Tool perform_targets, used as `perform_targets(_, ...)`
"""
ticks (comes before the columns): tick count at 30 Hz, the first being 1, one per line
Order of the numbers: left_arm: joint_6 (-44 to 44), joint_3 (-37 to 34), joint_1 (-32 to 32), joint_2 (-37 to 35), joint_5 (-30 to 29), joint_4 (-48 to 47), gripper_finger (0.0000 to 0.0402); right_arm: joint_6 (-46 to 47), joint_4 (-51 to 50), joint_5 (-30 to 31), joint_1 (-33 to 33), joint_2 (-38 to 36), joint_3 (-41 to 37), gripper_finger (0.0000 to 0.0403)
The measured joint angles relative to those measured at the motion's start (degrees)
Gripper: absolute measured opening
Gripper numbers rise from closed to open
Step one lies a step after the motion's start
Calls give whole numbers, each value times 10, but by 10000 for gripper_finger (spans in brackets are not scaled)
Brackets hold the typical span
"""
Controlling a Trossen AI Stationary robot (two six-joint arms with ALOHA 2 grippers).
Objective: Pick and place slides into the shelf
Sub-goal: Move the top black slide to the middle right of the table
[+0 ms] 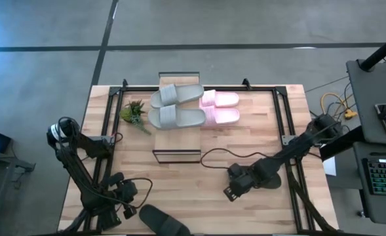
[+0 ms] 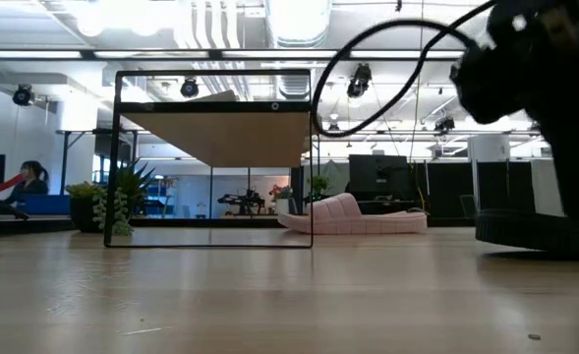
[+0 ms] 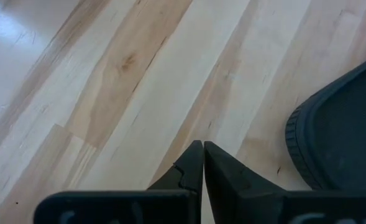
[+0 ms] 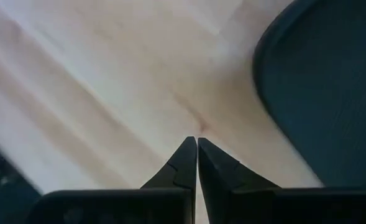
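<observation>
Two grey slides point(image 1: 176, 106) lie soles down on the top plank of the shelf point(image 1: 177, 139), which stands at the far middle of the table. Two pink slides point(image 1: 220, 108) lie on the table just right of it, also seen in the low view point(image 2: 353, 214). A black slide point(image 1: 163, 221) lies at the near edge. My left gripper point(image 1: 130, 211) is shut just left of that slide point(image 3: 338, 137), over bare wood. My right gripper point(image 1: 227, 194) is shut and points down at the table. A black slide point(image 4: 319, 93) lies beside its fingertips point(image 4: 197, 142), apart from them.
A small green plant point(image 1: 134, 113) stands left of the shelf. A black cable point(image 1: 212, 157) loops over the table's middle. A thin black frame point(image 1: 284, 118) runs round the table. Bare wood lies between the two arms. A person point(image 2: 28, 182) sits far off in the room.
</observation>
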Motion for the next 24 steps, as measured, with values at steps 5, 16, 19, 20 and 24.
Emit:
perform_targets(5,-1,0,0,0,1,0,0,43,-80,76,-16,16,-3,9)
perform_targets(16,-15,0,0,-1,15,-3,0,236,-357,195,-19,-84,9,9)
perform_targets(19,-14,-1,0,-1,15,-4,0,228,-385,194,-17,-131,9,9)
perform_targets(20,-14,-1,0,-1,15,-3,0,219,-402,179,-17,-144,9,9)
perform_targets(24,-14,-1,0,-1,15,-3,0,149,-447,83,-15,-185,3,9)
